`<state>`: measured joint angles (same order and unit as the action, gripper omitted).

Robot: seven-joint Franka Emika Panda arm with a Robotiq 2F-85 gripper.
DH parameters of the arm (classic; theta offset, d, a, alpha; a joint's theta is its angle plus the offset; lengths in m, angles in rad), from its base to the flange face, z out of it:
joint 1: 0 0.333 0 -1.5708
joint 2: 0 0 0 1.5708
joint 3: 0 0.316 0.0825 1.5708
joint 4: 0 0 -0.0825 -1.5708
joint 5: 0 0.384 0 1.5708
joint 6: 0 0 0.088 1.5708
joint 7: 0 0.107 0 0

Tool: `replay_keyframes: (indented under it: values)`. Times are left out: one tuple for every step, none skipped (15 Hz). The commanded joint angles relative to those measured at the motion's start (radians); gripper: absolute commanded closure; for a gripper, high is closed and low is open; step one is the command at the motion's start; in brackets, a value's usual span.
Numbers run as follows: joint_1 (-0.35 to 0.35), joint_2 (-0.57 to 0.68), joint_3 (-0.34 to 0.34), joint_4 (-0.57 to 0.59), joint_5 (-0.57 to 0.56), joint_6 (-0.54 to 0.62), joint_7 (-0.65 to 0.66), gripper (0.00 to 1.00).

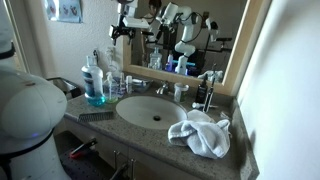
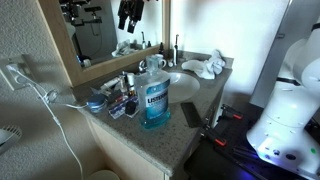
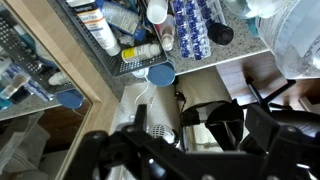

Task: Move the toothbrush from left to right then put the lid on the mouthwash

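Observation:
The mouthwash (image 1: 93, 80) is the tall clear bottle of blue liquid at the end of the counter (image 2: 153, 97). A round blue lid (image 3: 160, 72) lies on the counter beside a tray of toiletries (image 3: 125, 45); in an exterior view it shows left of the bottle (image 2: 96, 102). The toothbrush stands by the sink. My gripper (image 1: 123, 27) hangs high above the counter in front of the mirror (image 2: 128, 12). In the wrist view the gripper (image 3: 200, 140) is open, with nothing between its dark fingers.
A sink basin (image 1: 150, 110) with a faucet (image 1: 163, 88) takes up the middle of the counter. A crumpled white towel (image 1: 200, 132) lies past it. A black comb (image 1: 97, 116) lies at the counter's front edge. A cord (image 2: 35, 88) hangs on the wall.

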<state>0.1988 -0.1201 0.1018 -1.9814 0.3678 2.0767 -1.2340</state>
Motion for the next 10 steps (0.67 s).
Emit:
replay_keyframes:
  values:
    - [0.006,0.023,0.016,-0.024,0.021,0.024,-0.021,0.00]
    - [0.006,0.030,0.019,-0.028,0.034,0.019,-0.022,0.00]
    - [0.005,0.029,0.022,-0.045,0.053,0.043,-0.020,0.00]
    - [-0.002,0.018,0.017,-0.068,0.087,0.091,-0.026,0.00]
    - [-0.001,0.040,0.024,-0.023,0.043,0.026,0.001,0.00]
    - [-0.001,0.041,0.024,-0.036,0.058,0.053,0.000,0.00]
    - [-0.001,0.041,0.023,-0.043,0.064,0.066,0.000,0.00]
    - [-0.001,0.040,0.022,-0.045,0.066,0.070,0.000,0.00]
    - [-0.002,0.040,0.021,-0.046,0.068,0.070,0.000,0.00]
    - [-0.001,0.040,0.022,-0.058,0.066,0.067,-0.001,0.00]
